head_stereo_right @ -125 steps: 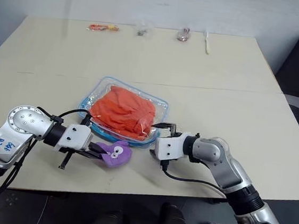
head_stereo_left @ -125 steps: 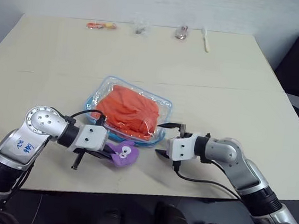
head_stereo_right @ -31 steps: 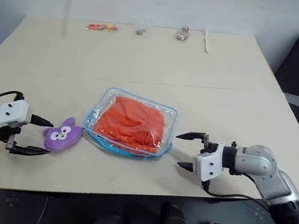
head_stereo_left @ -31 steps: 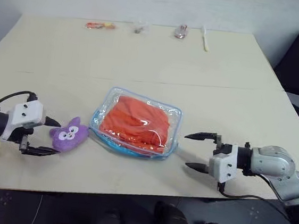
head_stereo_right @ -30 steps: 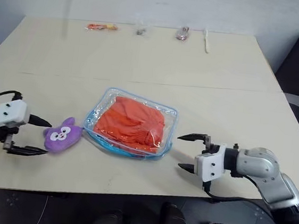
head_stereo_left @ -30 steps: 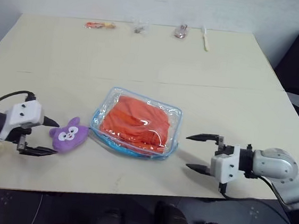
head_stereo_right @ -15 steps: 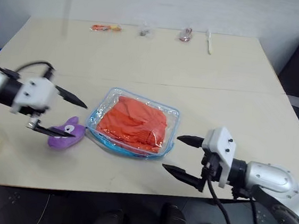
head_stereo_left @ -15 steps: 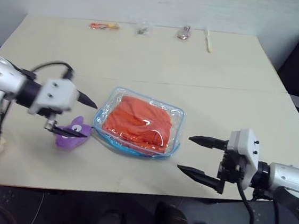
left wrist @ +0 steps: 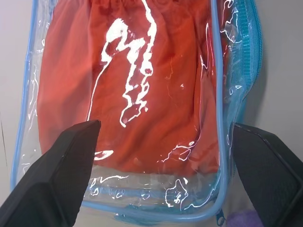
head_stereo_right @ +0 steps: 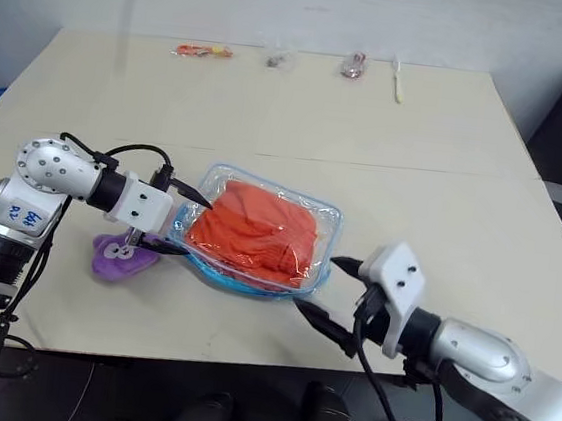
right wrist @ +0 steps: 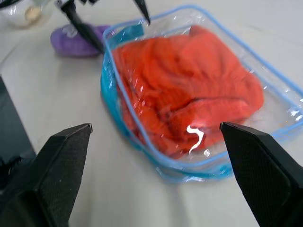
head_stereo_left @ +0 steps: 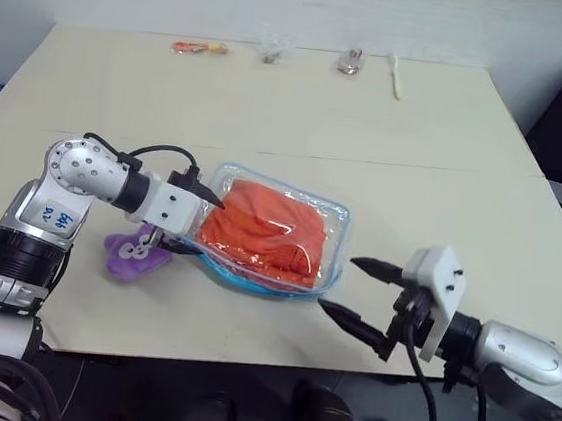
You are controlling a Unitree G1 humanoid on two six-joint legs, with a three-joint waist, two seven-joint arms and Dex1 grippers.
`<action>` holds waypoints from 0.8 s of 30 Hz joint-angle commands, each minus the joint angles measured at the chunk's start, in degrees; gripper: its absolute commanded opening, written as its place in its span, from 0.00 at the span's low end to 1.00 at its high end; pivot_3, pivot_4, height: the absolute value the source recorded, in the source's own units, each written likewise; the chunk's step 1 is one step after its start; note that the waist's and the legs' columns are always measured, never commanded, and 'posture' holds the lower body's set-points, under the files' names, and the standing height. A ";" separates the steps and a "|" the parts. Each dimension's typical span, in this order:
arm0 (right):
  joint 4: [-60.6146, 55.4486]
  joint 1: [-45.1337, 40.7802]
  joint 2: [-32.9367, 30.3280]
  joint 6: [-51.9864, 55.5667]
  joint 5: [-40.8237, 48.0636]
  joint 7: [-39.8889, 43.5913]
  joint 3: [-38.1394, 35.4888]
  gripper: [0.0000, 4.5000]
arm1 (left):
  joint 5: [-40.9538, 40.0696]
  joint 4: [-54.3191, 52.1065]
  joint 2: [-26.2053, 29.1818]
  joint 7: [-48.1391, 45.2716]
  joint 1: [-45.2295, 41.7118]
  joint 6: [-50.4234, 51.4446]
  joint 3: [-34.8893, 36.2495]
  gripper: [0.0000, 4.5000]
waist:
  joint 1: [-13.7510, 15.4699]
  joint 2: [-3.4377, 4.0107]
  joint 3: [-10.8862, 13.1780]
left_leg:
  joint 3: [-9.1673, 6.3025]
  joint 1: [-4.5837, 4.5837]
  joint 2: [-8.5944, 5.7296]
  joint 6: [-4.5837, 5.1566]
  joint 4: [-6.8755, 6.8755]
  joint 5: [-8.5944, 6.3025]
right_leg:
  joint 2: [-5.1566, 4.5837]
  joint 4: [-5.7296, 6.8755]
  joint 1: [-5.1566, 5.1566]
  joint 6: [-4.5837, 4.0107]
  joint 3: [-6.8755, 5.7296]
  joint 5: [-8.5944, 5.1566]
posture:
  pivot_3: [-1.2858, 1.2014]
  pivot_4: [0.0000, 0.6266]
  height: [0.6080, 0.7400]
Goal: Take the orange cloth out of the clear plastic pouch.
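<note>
On the beige bench (head_stereo_left: 382,201), the orange cloth (head_stereo_left: 264,231) sits sealed inside the clear plastic pouch (head_stereo_left: 336,216) at frame centre, both grippers' fingers (head_stereo_left: 207,198) spread open and empty, so the slick pouch may slide away unpinned.

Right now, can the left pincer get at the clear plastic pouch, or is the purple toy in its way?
Probably yes. The left pincer is open at the near-left end of the clear plastic pouch, its fingers on either side. The purple toy lies under the arm, not between them.

Orange cloth (head_stereo_left: 263,241) crumpled inside clear plastic pouch (head_stereo_left: 335,219); pouch flat
</note>
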 commanded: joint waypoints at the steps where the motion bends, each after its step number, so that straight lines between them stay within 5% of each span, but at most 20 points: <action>1: -2.93 0.82 -0.26 -1.43 -1.17 2.77 -1.25 1.00 | -0.01 0.59 0.28 0.32 0.19 -1.29 0.64 1.00 | -0.02 0.00 0.00 | 0.00 0.01 0.00 0.00 0.00 0.00 | 0.00 0.01 0.01 0.00 0.01 0.00 | 0.52 0.24 1.00; 2: -2.96 0.87 -0.23 -1.41 -1.36 3.22 -1.42 1.00 | 0.05 0.70 0.31 0.34 0.38 -1.48 0.62 1.00 | -0.04 -0.01 0.00 | 0.01 0.01 0.00 0.00 0.01 0.00 | 0.00 0.01 0.01 0.01 0.01 0.00 | 0.52 0.24 1.00; 11: -1.52 -0.66 0.30 -0.62 -3.34 5.38 -1.52 1.00 | 0.21 -3.22 0.66 0.69 4.47 -1.37 0.17 0.42 | -0.04 0.00 0.00 | 0.00 0.03 0.00 0.01 0.01 0.00 | 0.00 0.01 0.01 0.00 0.01 0.00 | 0.52 0.24 1.00; 19: -0.63 -0.64 0.72 -0.89 -5.46 6.43 -1.06 1.00 | -0.29 -4.96 0.66 0.81 5.72 0.24 0.56 0.42 | -0.05 -0.01 0.00 | -0.01 0.02 0.00 0.01 0.01 0.00 | 0.00 0.02 0.01 0.00 0.01 0.00 | 0.52 0.24 1.00; 24: -0.68 -0.23 1.20 -1.15 -7.00 7.37 -1.09 1.00 | -1.25 -5.29 -0.05 1.07 5.49 1.21 0.85 0.16 | -0.02 -0.01 0.00 | -0.01 0.02 0.00 0.01 0.01 0.00 | 0.00 0.01 0.01 0.00 0.01 0.00 | 0.52 0.24 1.00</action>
